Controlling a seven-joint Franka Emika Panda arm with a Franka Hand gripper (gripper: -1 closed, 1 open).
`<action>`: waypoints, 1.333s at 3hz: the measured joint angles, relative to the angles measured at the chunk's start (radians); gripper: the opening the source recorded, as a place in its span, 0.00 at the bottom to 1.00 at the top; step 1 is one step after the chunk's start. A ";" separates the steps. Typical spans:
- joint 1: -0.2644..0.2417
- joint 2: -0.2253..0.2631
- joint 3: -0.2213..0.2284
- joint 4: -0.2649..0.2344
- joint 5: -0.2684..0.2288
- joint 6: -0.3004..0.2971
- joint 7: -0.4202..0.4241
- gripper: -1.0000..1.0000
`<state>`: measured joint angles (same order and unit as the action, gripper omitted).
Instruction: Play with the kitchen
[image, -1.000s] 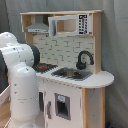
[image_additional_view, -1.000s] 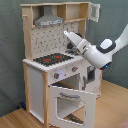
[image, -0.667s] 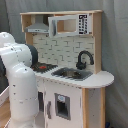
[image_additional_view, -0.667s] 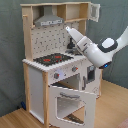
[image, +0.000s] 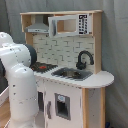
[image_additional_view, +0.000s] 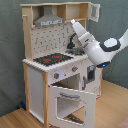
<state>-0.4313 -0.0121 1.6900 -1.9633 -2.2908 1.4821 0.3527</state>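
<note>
The kitchen (image: 61, 50) is a tall white and light-wood toy with a pegboard back, a grey hood (image: 39, 27), a black faucet (image: 84, 59), a grey sink (image: 72, 74) and a red-ringed hob (image: 44, 66). In the second exterior view the kitchen (image_additional_view: 50, 37) stands with its windowed oven door (image_additional_view: 70, 102) hanging open. My gripper (image_additional_view: 74, 22) points up in front of the pegboard's upper right, just under the top shelf and above the faucet. In the first exterior view my white arm (image: 20, 85) fills the left foreground and the gripper is hidden.
A microwave-style cabinet (image: 70, 25) sits at the top of the kitchen. The open oven door juts out over the wooden floor (image_additional_view: 112, 107). A dark curtain (image_additional_view: 10, 50) hangs behind the kitchen.
My gripper has risen along the pegboard, from about mid-height toward the top shelf, drifting slightly to the second exterior view's right. The kitchen has not moved.
</note>
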 joint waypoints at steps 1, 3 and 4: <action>0.000 0.000 0.005 0.001 0.000 -0.101 -0.001 1.00; 0.000 0.000 0.024 0.015 0.000 -0.312 0.002 1.00; 0.000 0.000 0.036 0.025 0.000 -0.418 0.006 1.00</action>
<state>-0.4313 -0.0121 1.7260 -1.9378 -2.2908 1.0642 0.3582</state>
